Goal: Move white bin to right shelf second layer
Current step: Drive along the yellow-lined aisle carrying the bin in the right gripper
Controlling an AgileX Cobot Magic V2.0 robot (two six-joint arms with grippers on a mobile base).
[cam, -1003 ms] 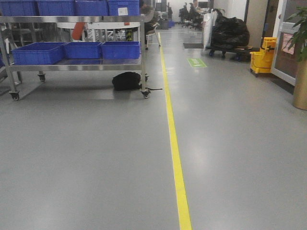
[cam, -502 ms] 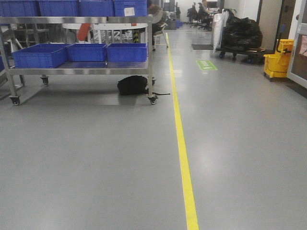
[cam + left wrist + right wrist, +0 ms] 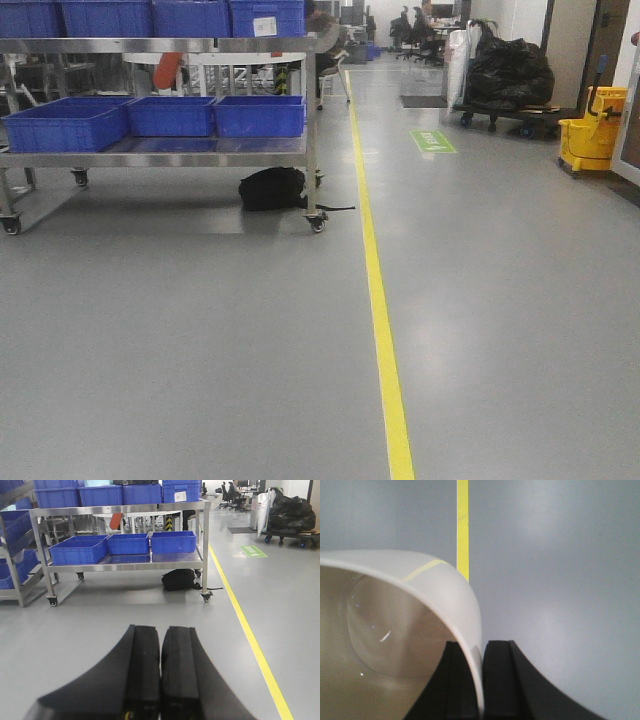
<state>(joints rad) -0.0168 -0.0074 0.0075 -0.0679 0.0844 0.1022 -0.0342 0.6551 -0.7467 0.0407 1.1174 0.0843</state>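
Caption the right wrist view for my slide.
Right gripper clamps the white bin by its wall, over grey floor with a yellow line.

Cream-white rounded plastic tub (image 3: 445,590): glossy, with little highlights glinting off its smooth inner wall. The right hand (image 3: 481,680) pinching its rim is matt black, same as the left hand (image 3: 160,675). The grey floor (image 3: 200,350) is smooth with a soft sheen. The wheeled steel rack (image 3: 200,158) looks brushed and reflective, and its blue plastic crates (image 3: 65,125) are duller.
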